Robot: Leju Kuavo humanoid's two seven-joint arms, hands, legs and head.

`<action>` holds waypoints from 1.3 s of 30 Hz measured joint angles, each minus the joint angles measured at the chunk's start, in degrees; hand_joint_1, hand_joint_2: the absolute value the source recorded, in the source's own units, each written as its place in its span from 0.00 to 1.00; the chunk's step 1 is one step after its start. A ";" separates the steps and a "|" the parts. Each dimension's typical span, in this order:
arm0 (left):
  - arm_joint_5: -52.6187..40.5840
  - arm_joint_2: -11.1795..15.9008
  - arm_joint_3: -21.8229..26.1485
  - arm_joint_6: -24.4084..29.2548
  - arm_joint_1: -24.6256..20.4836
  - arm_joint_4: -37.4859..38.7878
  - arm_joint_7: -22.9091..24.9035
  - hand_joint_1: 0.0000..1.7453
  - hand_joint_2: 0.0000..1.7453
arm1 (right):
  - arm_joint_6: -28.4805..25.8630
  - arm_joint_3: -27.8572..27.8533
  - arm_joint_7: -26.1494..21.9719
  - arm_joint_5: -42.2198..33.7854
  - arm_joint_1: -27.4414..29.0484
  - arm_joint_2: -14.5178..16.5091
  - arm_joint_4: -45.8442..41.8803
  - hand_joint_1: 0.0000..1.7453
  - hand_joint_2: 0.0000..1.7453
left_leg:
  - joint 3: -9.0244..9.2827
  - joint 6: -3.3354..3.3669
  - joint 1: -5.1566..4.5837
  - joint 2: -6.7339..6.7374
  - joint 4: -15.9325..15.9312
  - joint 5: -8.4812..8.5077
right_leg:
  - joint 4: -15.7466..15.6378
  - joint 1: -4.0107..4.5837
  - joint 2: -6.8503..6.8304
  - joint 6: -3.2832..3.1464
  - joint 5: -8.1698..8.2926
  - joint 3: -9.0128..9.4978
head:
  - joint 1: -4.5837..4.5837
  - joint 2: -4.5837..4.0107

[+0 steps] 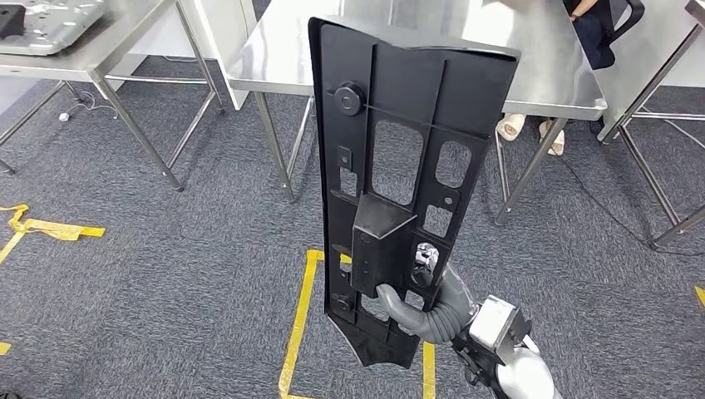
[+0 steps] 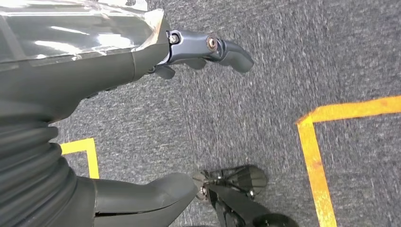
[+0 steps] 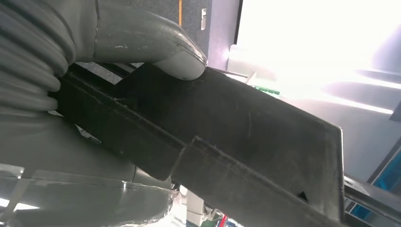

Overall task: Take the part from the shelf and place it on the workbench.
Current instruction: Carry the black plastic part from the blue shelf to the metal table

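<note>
The long black moulded plastic panel with ribs and rectangular cut-outs [image 1: 399,166] stands nearly upright in mid-air at the centre of the head view, its lower end near and its upper end reaching up in front of the far steel table. The right hand [image 1: 416,287] holds it near its lower end: a grey thumb hooks around the raised box-shaped block on the panel's face, and in the right wrist view the thumb [image 3: 175,52] presses flat against the panel's dark surface [image 3: 246,142]. The left hand [image 2: 142,94] hangs over the floor with nothing in it, its thumb and its dark fingers [image 2: 222,47] well apart. Below the panel lies grey carpet [image 1: 166,249] marked with yellow tape lines [image 1: 299,324]. Behind the panel stands a stainless steel workbench [image 1: 549,75] on thin legs; a second steel table [image 1: 91,50] stands far left, carrying a grey metal plate [image 1: 50,25]. A person's feet in light sandals [image 1: 528,129] show under the right side of the workbench, with a dark sleeve [image 1: 594,33] above its top.
</note>
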 joint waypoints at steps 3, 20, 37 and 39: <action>0.08 -0.02 0.00 0.05 -0.22 -0.07 0.04 0.00 1.00 | -0.01 -0.11 0.03 0.03 0.07 0.15 -0.14 1.00 1.00 | -3.35 -0.65 0.17 2.15 6.46 -1.58 | -0.13 -0.14 -0.32 -1.50 -1.50 1.89 | -0.39 0.00; 0.26 -0.05 -0.02 -0.19 0.76 0.07 -0.10 0.00 1.00 | -0.33 -0.57 0.32 0.15 1.14 0.10 -0.36 1.00 1.00 | -1.88 3.42 -1.22 2.21 -2.27 4.83 | 13.39 0.86 -0.79 0.13 -7.36 1.16 | -0.51 0.00; 0.26 -0.56 -0.04 0.01 0.16 0.02 -0.04 0.00 1.00 | 0.42 -0.99 0.69 -0.49 0.71 0.84 -0.22 1.00 1.00 | -4.62 -0.43 -0.41 3.07 15.41 -9.56 | -0.44 0.51 0.67 -1.99 3.64 -2.30 | -0.51 0.00; 0.27 -0.53 -0.04 0.02 0.15 0.02 -0.04 0.00 1.00 | 0.42 -0.96 0.74 -0.49 0.70 0.91 -0.22 1.00 1.00 | -5.62 -0.97 0.20 2.89 12.16 -7.60 | -0.43 0.19 1.84 -1.53 2.96 -1.39 | -0.51 0.00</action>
